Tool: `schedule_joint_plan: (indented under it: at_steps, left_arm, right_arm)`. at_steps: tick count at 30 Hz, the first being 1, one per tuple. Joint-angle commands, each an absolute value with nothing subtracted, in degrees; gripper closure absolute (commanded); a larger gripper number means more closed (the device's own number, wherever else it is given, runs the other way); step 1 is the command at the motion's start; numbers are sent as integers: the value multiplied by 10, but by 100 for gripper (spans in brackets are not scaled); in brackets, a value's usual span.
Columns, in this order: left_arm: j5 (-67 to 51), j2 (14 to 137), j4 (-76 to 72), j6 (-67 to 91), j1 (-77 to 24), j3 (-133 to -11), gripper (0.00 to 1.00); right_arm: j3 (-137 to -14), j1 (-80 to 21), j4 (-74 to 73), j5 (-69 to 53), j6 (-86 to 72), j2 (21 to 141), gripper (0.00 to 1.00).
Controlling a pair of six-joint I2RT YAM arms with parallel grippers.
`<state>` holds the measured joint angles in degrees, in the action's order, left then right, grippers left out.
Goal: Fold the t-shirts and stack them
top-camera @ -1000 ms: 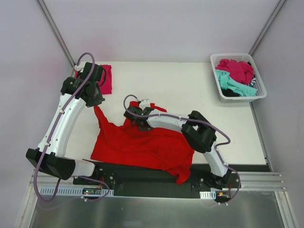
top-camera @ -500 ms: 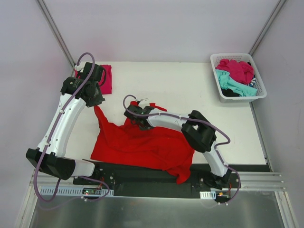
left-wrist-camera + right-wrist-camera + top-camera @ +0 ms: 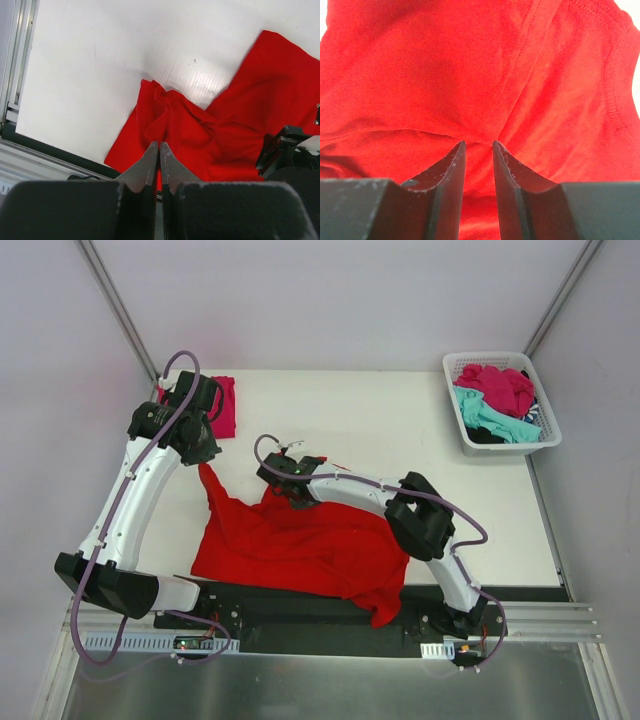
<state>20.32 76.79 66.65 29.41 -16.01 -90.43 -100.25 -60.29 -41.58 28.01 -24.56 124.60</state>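
**Right gripper rises slightly with empty jaws**

Right gripper (image 3: 285,471) has risen slightly, and the loose flap beside it has drawn in. Its jaws, narrowly apart, are empty over the large bright red cloth t-shirt (image 3: 300,550), crumpled on the white table (image 3: 400,420). The left gripper (image 3: 158,146), clamped shut, holds a raised corner. From the left grip the shirt's bulk trails toward the near right, so any spreading pull probably goes away from the bases.
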Motion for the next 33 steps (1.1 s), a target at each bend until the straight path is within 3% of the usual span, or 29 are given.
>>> schedule_joint_plan:
  at_steps: [1,13,21,24,33]
  left_arm:
    - [200,758,665,286,-153,-901,100]
    - [201,759,665,282,-152,-902,100]
    - [199,759,665,281,-152,-898,100]
    - [197,759,665,281,-153,-898,100]
    - [190,755,665,280,-152,-902,100]
  right_arm:
    - [-1013,-601,-436,271,-224,1263,69]
    - [-964,-592,-401,250,-222,1269,72]
    - [-954,-580,-396,250,-207,1265,85]
    - [-954,-579,-399,256,-206,1260,98]
    - [-963,-584,-437,275,-195,1215,99]
